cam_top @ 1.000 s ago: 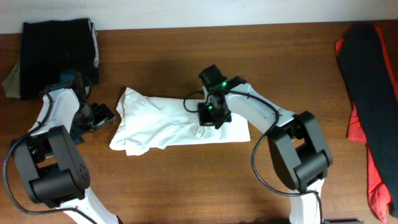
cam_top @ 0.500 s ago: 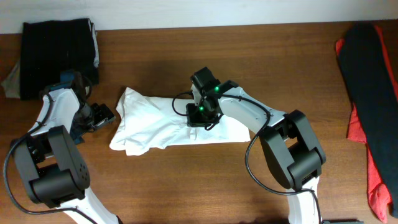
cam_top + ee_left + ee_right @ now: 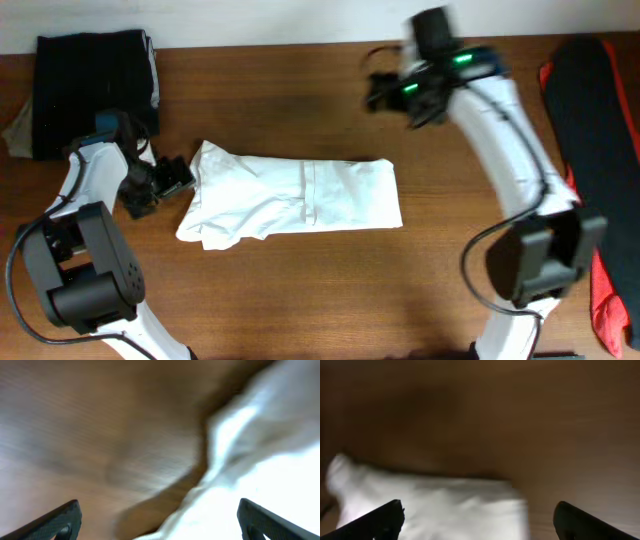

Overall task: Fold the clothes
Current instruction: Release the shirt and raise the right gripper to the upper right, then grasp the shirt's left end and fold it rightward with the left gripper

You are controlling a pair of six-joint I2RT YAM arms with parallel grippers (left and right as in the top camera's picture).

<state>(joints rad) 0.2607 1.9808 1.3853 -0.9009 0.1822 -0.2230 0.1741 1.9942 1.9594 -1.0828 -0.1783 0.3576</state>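
The white garment (image 3: 290,195) lies mid-table as a wrinkled, long folded band, with its right end squared off. My left gripper (image 3: 170,180) stands open just off the garment's left edge. In the left wrist view its dark fingertips (image 3: 65,517) sit wide apart, and between them are bare wood and the blurred edge of the white garment (image 3: 270,470). My right gripper (image 3: 385,95) hangs open and motion-blurred above the bare table, behind the garment's right end. The right wrist view looks down on the white garment (image 3: 435,505) from a height. The gripper (image 3: 477,522) holds nothing.
A dark folded pile (image 3: 95,65) sits at the back left corner. Black and red clothes (image 3: 590,150) lie along the right edge. Brown table (image 3: 300,290) shows in front of the garment, and the back edge meets a white wall.
My right gripper opened, let go of the white garment and swung up and back to the right. The garment's right part now lies flat. The left gripper edged toward the cloth.
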